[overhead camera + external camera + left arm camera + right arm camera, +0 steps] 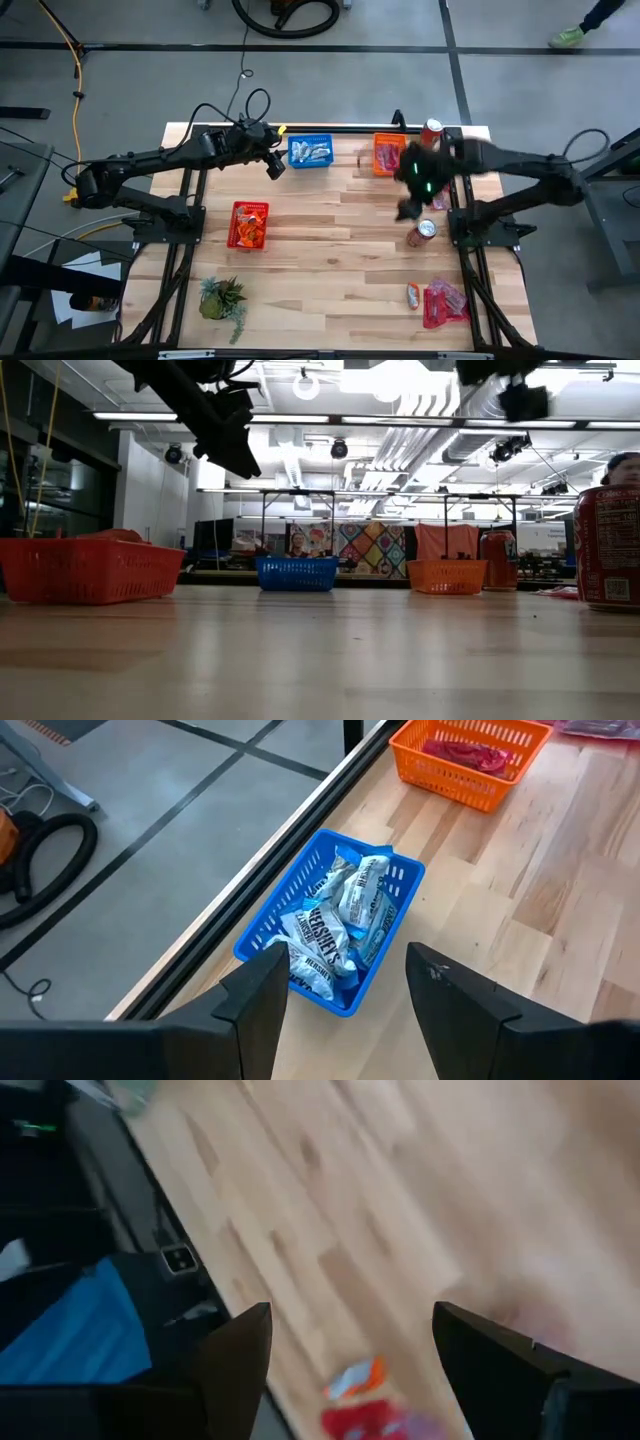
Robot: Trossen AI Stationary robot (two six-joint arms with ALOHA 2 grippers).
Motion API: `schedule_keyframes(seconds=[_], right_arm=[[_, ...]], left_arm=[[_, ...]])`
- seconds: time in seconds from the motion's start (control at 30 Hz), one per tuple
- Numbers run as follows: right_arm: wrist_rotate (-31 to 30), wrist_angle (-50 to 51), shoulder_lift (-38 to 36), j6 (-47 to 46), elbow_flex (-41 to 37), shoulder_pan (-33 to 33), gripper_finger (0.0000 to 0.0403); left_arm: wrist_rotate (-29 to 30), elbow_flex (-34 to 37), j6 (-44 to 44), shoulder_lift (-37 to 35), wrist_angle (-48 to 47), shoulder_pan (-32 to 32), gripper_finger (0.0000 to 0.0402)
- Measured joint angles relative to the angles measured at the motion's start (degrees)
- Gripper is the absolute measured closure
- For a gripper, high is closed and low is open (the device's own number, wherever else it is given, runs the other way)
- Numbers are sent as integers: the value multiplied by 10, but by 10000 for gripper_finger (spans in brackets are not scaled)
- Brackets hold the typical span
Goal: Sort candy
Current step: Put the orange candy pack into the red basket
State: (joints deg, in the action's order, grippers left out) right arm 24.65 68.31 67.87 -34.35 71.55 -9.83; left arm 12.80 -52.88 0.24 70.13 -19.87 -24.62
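The wooden table (330, 250) stands in a big room with a grey floor. My high and left wrist views show the blue-and-white candy (340, 920) inside the blue basket (262, 935). My left claw (345, 995) hangs just above it, fingers apart and empty. My right claw (345, 1345) is open too, over bare wood. More candy (443, 301) lies at the near right corner.

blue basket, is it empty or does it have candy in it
Not empty. The blue basket holds several blue-and-white wrapped bars, piled loosely inside; the left gripper hangs open above it, holding nothing.
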Motion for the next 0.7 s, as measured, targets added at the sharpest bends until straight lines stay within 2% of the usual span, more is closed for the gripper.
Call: schedule_keyframes(seconds=[0.2, 0.4, 0.47, 0.57, 0.7], right_arm=[[-119, -7, 23, -354, -2, 258, 132], [-122, -31, 122, -654, -2, 422, 132], [-96, -54, 165, -711, -2, 454, 132], [-57, -103, 231, -748, -2, 484, 132], [-52, -144, 307, -767, -2, 502, 132]], left_arm=[[0, 0, 0, 0, 0, -2, 214], [-26, 0, 55, 0, 0, -2, 214], [-48, 0, 59, 0, 0, -2, 214], [-95, 0, 47, 0, 1, -2, 214], [-176, 0, 9, 0, 13, -2, 214]])
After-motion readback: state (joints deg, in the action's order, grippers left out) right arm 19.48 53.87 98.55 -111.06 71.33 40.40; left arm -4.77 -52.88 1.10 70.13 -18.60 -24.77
